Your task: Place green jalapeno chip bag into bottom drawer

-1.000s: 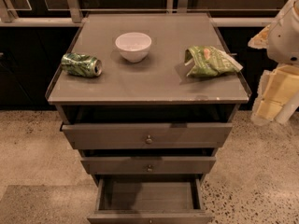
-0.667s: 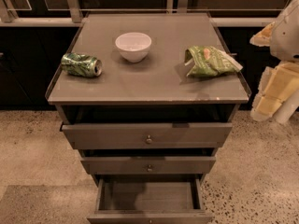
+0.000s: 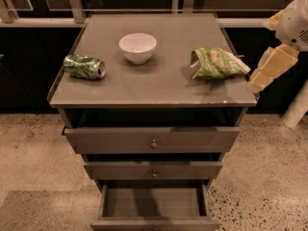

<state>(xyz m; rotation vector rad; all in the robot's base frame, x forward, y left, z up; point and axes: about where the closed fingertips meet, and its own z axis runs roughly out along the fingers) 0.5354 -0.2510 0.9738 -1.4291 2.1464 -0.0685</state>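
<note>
Pale yellow claw (image 3: 270, 70) hangs just off the right edge of the grey-brown desk (image 3: 159, 83); open or closed, I cannot tell. The wrinkly green foil chip bag (image 3: 216, 62) lies by that edge. Below, the plain-fronted bottom drawer (image 3: 153, 203) stands pulled open.

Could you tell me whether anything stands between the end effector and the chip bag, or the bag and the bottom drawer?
Only the cabinet top and the two upper drawers do, between the bag and the bottom drawer. The end effector hangs beside the green jalapeno chip bag, off the cabinet edge; the bottom drawer stands open and bare.
</note>
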